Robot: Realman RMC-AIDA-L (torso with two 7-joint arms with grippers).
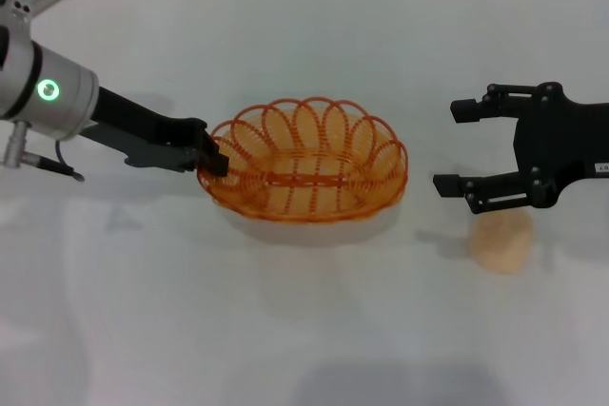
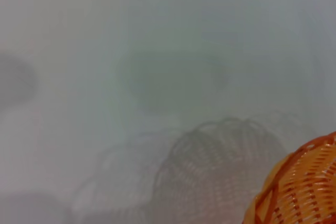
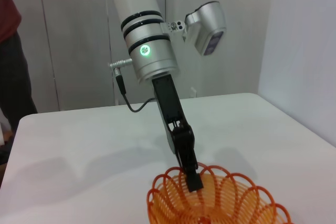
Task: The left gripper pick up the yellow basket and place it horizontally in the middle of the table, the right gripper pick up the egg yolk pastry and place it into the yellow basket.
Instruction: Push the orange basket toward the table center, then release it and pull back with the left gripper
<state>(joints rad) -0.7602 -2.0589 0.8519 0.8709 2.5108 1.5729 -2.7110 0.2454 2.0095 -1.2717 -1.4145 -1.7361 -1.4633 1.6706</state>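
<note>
A plain white table (image 1: 314,330) fills the head view, with pale panelled walls behind its far edge. Near the middle of the table, a little toward the far edge, the yellow basket (image 1: 309,164) is seen with its long axis running parallel to the table's near edge, from the left side toward the right. Its left end is pinched at the rim by the left gripper (image 1: 215,159), whose fingers are closed on the wire loops there; the same hold on the rim is shown in the right wrist view. Whether the basket rests fully on the table or is held slightly lifted cannot be told. The egg yolk pastry (image 1: 502,241) lies on the table well toward the right edge, apart from the basket and nearer the near edge than it. The right gripper (image 1: 455,146) is held above the table with its fingers spread wide and nothing between them; the pastry sits just below and to the right of its lower fingertip, partly tucked under the claw. The right arm is judged much the nearer to the pastry, so a short descent should be enough.
</note>
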